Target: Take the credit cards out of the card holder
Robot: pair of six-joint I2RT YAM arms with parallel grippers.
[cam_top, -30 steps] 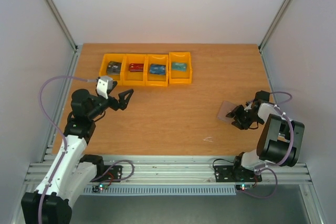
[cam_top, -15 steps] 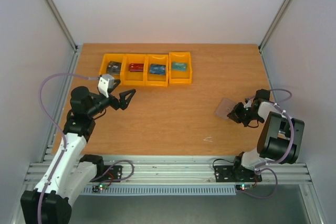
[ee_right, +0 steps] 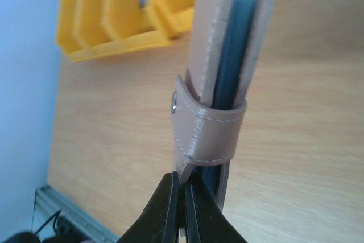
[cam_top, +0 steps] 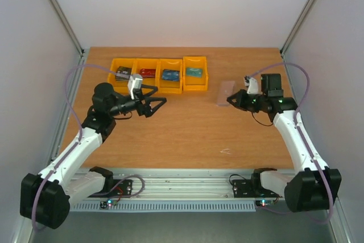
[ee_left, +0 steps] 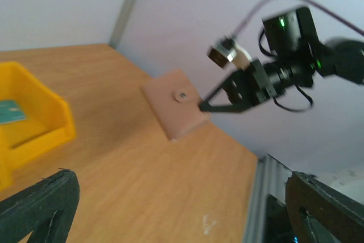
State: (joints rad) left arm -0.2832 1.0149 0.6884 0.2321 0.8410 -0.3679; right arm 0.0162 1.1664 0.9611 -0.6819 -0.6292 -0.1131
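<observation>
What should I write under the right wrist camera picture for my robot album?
The right gripper pinches the closed pinkish card holder by its edge, orange bins behind.

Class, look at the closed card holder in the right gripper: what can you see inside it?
Between the pinkish covers of the card holder only a blue-grey inner edge shows. Its strap wraps it shut, so any cards are hidden. The right gripper pinches its edge.

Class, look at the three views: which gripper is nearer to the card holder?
Right. The right gripper pinches the edge of the card holder; the left gripper hangs open, apart from it, beside the orange bins.
</observation>
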